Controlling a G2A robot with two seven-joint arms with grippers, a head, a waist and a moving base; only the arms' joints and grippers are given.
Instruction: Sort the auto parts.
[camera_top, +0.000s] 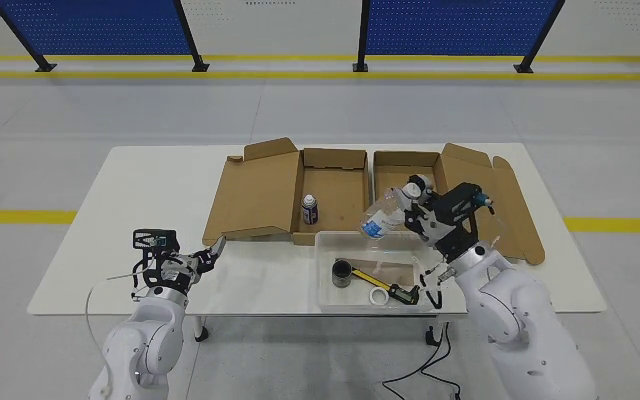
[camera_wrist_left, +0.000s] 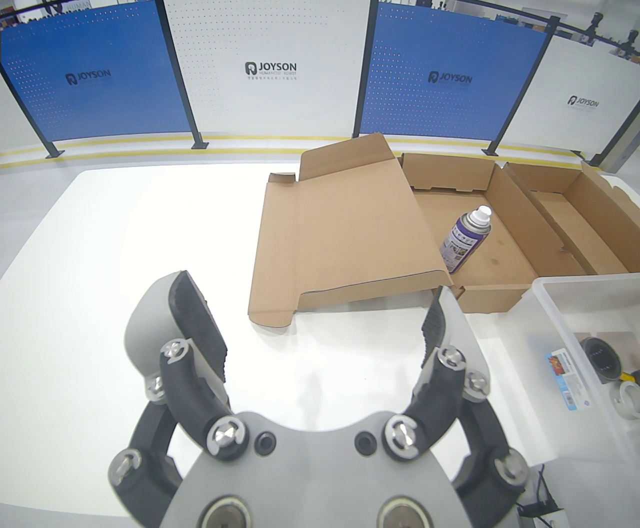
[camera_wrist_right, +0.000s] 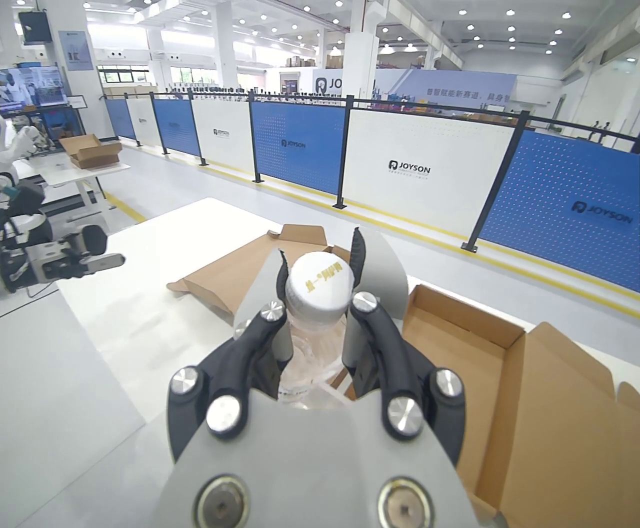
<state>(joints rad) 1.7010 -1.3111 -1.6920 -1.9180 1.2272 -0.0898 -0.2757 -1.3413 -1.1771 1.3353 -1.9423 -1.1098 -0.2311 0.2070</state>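
Nearest, at the near left of the table (camera_top: 130, 220), the left arm is bent low with the left gripper (camera_top: 205, 258) (camera_wrist_left: 315, 300) pointing right, toward the boxes. Its two fingers are spread wide with only bare tabletop between them. The right wrist view catches this gripper (camera_wrist_right: 95, 262) side-on, well off to the left.

To its right, at the near edge, stands one clear bin (camera_top: 318, 275) (camera_wrist_left: 550, 310). It holds one black cylindrical part (camera_top: 343, 273) (camera_wrist_left: 600, 352), one yellow-handled tool (camera_top: 375, 280) and one white ring (camera_top: 379, 296) (camera_wrist_left: 625, 397). The left wrist view adds a label on the bin's wall.

Just beyond the bin, the right arm reaches in from the near right, its right gripper (camera_top: 415, 205) (camera_wrist_right: 320, 270) raised above the table. It is clamped on one clear bottle (camera_top: 380, 218) (camera_wrist_right: 320, 292). From above the bottle lies tilted, base to the left, over the bin's far edge. The right wrist view shows the grip itself, the fingers pressed on either side of the white cap.

Farthest are two open cardboard boxes, side by side and touching. The left box (camera_top: 335, 190) (camera_wrist_left: 500, 260) holds one upright spray can (camera_top: 310, 209) (camera_wrist_left: 465, 240). The right box (camera_top: 400, 175) (camera_wrist_left: 575, 220) (camera_wrist_right: 500, 375) lies behind the held bottle.
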